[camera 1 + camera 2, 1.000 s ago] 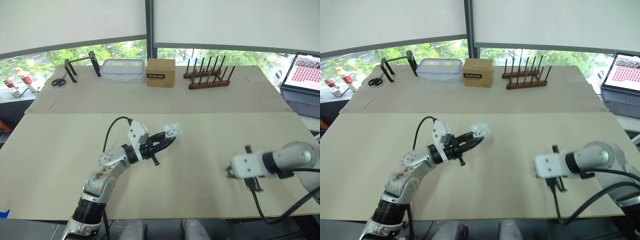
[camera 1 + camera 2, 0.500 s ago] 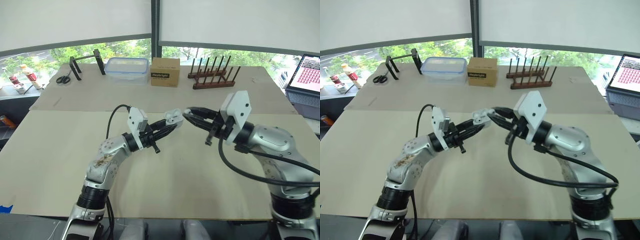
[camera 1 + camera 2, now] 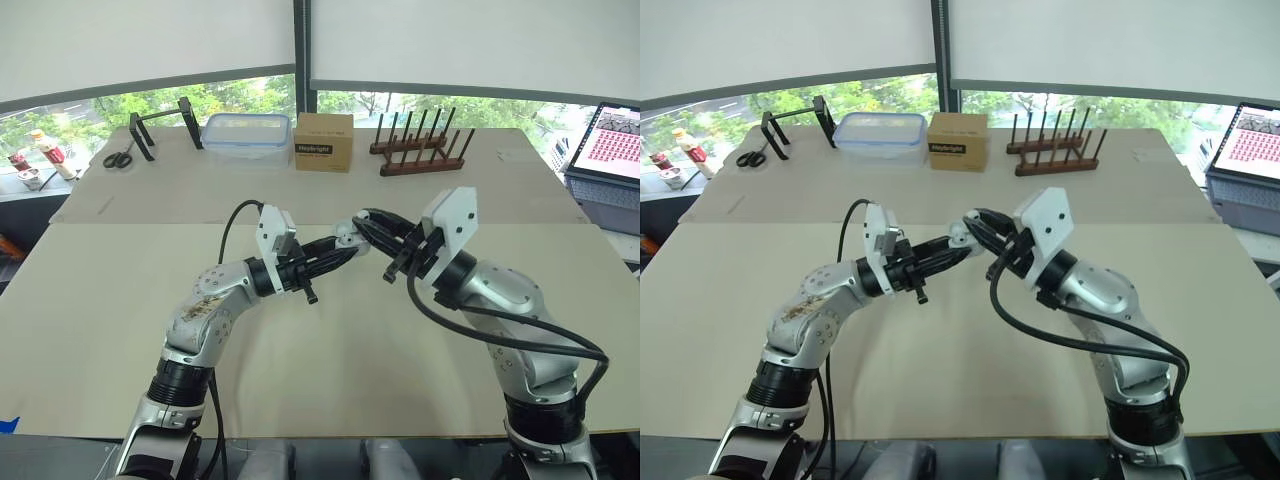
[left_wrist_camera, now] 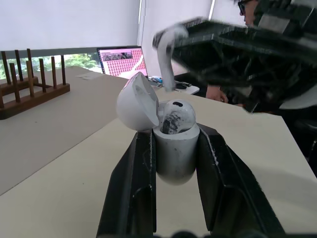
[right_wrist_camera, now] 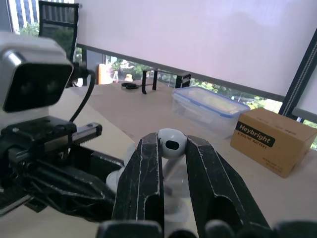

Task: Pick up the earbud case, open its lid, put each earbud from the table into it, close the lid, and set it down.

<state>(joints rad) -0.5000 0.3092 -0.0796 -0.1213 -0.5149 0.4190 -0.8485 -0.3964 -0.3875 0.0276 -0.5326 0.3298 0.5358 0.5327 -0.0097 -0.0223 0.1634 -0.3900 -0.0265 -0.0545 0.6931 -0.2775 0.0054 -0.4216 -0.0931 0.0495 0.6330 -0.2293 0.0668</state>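
In the middle of the head views, just above centre, the two grippers meet tip to tip over the pale table (image 3: 120, 300). The left gripper (image 3: 338, 247) reaches in from the lower left, its two black fingers (image 4: 133, 173) clamped on the sides of the white earbud case (image 4: 176, 153), which stands upright between them, raised off the table. The case's lid (image 4: 137, 101) is swung back on its hinge and stands open, and one earbud (image 4: 173, 116) sits in the body with its rounded head showing.

The right gripper (image 3: 366, 222) comes in from the right of the frame. Its fingers (image 5: 146, 168) are drawn close and pinch the second earbud (image 5: 172, 143) by its head; that earbud hangs stem down just above the open mouth of the case, near it but not inside. Whether the stem touches the case cannot be told.

Along the far edge, in the upper part of the frame from left to right, lie scissors (image 3: 117, 159), a black stand (image 3: 160, 125), a clear plastic container (image 3: 246, 136), a cardboard box (image 3: 324, 143) and a wooden rack (image 3: 420, 148). A laptop (image 3: 610, 140) stands at the upper right.
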